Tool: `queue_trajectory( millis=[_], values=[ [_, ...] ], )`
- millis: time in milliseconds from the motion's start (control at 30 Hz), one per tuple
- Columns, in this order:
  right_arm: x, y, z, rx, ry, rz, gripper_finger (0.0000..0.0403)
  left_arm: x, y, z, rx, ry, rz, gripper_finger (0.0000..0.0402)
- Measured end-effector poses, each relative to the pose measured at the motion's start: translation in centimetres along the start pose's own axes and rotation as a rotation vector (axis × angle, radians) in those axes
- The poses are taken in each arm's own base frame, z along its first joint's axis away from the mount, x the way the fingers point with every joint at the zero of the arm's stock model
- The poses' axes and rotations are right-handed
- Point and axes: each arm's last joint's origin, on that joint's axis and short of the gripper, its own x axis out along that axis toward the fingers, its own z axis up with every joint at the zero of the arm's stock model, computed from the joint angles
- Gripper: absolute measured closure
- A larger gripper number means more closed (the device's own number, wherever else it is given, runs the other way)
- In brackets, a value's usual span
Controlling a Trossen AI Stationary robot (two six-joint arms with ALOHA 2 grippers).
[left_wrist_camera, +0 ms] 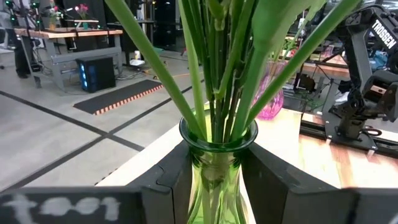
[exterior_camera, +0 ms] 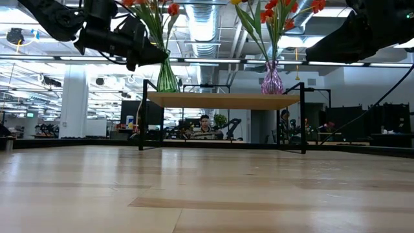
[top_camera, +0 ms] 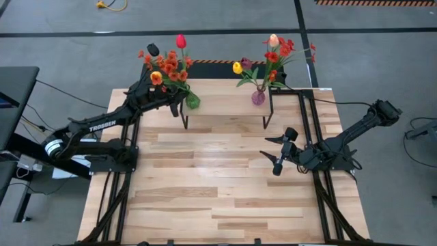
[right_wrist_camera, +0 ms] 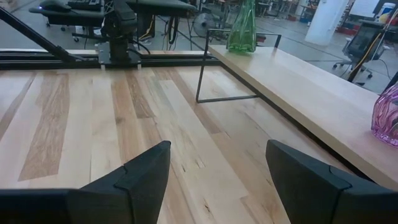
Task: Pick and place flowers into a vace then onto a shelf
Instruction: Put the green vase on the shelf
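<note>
A green glass vase (top_camera: 193, 101) holds a bunch of flowers (top_camera: 167, 65), red, orange and yellow. It is at the left end of the shelf (top_camera: 225, 104), a low wood plank on thin black legs. My left gripper (top_camera: 184, 102) is shut on it. I cannot tell whether its base (exterior_camera: 167, 88) rests on the plank or hangs just above it. A purple vase (top_camera: 258, 97) with more flowers (top_camera: 274, 58) stands on the shelf's right end. My right gripper (top_camera: 282, 154) waits open above the table, right of centre, in front of the shelf. My left gripper pinches the green vase's narrow neck (left_wrist_camera: 217, 163), just below the rim, between its two fingers (left_wrist_camera: 169, 180). The fingers come in level from the table's left side. The vase is upright, and its green stems rise straight out of the mouth.
The shelf's black legs (top_camera: 185, 121) stand on the slatted tabletop (top_camera: 218, 191). Bare plank (right_wrist_camera: 298, 87) lies between the two vases. Black frame rails (top_camera: 321, 198) run along both table sides. People sit at desks in the room beyond.
</note>
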Motion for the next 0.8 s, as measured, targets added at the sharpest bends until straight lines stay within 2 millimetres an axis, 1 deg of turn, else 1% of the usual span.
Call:
queue_trajectory(
  millis=[400, 633, 800],
  values=[
    [0.0, 0.0, 0.0, 0.000, 0.000, 0.000, 0.0145, 0.0, -0.1, 0.1, 0.031, -0.017, -0.020, 0.0294],
    [0.0, 0.0, 0.0, 0.002, 0.000, 0.000, 0.0145, 0.4, 0.0, 1.0, 0.055, 0.049, -0.021, 0.0294],
    [0.0, 0.0, 0.0, 0.002, 0.000, 0.000, 0.0145, 0.4, 0.0, 1.3, 0.057, 0.056, -0.021, 0.0294]
  ],
)
